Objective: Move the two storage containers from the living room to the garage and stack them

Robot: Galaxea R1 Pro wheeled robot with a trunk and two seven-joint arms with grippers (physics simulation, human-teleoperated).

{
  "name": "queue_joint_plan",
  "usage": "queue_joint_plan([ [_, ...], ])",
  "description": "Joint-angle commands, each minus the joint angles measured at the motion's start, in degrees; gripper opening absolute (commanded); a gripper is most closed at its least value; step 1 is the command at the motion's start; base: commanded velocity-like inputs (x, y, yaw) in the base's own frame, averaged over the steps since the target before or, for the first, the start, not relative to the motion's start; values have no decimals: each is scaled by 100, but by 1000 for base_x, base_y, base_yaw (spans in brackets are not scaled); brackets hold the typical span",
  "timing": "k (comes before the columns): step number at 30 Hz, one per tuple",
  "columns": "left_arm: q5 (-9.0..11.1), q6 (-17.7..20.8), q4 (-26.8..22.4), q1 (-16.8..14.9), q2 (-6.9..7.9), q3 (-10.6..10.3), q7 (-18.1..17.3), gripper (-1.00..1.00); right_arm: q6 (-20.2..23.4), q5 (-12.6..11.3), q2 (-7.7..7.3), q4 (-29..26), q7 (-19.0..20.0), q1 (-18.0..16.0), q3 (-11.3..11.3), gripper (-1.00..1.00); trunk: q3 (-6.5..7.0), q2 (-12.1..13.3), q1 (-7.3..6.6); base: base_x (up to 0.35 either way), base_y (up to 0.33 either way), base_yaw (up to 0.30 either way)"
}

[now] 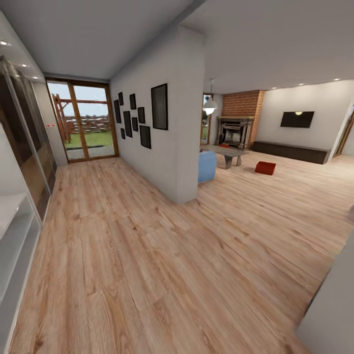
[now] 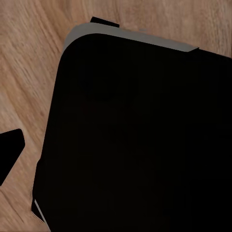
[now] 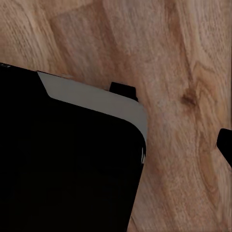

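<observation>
Down the hall to the right lies the living room [image 1: 295, 177], with its light wood-plank flooring. One orange-red storage container [image 1: 265, 167] sits on the planks there, past the white wall corner. A small red shape [image 1: 224, 145] shows by the fireplace, too far off to identify. The garage is out of view. In the left wrist view a dark fingertip [image 2: 10, 147] hangs over the wood planks beside the robot's black body. In the right wrist view a dark fingertip [image 3: 225, 144] does the same. Nothing is seen in either gripper.
A white wall [image 1: 167, 147] hung with dark frames splits the hallway from the living room. Glass doors [image 1: 83, 120] end the hallway. A blue chair [image 1: 207, 166], a low table [image 1: 227, 153], brick fireplace [image 1: 236, 132], TV [image 1: 297, 119] and long dark cabinet [image 1: 290, 151] stand beyond. White shelving [image 1: 14, 231] lines the left.
</observation>
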Motion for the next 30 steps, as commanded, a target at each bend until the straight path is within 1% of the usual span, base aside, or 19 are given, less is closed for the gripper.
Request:
queue_joint_plan([
  [1, 30, -13, -1, -1, -1, 3, -2, 100, -29, -33, 3, 14, -16, -6, 46, 100, -5, -2, 3, 321, 0, 300],
  [8, 29, -13, -1, -1, -1, 3, -2, 100, -27, -33, 2, 14, -16, -6, 46, 100, -5, -2, 3, 321, 0, 297],
  [11, 32, -13, -1, -1, -1, 3, -2, 100, -25, -33, -2, 16, -11, -6, 46, 100, -5, -2, 3, 321, 0, 167],
  [25, 27, -13, -1, -1, -1, 3, -2, 100, -20, -15, -23, 14, -7, -6, 54, 100, -5, -2, 3, 321, 0, 20],
  [30, 34, -13, -1, -1, -1, 3, -2, 100, -20, 6, -7, 15, -7, -6, 89, 100, -5, -2, 3, 321, 0, 0],
])
